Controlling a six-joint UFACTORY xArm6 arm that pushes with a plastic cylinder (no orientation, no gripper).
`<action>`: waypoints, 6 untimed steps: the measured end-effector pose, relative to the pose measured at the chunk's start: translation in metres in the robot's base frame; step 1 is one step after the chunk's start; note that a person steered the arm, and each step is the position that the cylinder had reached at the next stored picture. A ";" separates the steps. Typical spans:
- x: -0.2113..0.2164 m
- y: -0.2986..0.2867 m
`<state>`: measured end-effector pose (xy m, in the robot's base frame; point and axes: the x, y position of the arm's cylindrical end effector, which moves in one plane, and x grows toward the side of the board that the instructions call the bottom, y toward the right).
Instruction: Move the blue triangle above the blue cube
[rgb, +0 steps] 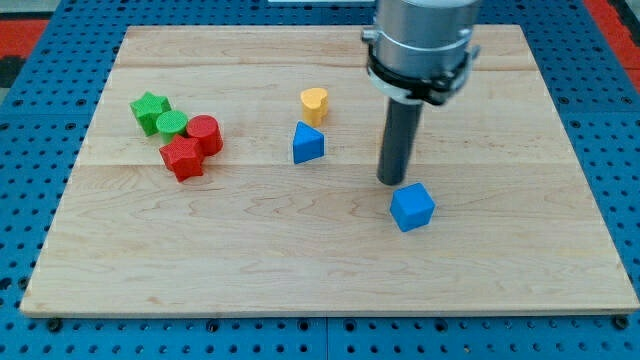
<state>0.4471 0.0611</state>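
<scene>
The blue triangle (307, 144) lies near the middle of the wooden board, just below a yellow heart-shaped block (314, 103). The blue cube (412, 207) lies lower and to the view's right of the triangle. My tip (391, 181) stands just above and slightly left of the blue cube, very close to its upper left edge. The tip is to the right of the blue triangle, apart from it.
At the view's left is a cluster: a green star (149, 108), a green cylinder (171, 124), a red cylinder (204, 134) and a red star-shaped block (182, 157). The wooden board (330, 270) lies on a blue perforated surface.
</scene>
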 end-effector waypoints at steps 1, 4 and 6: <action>-0.050 -0.050; -0.028 -0.090; 0.033 0.020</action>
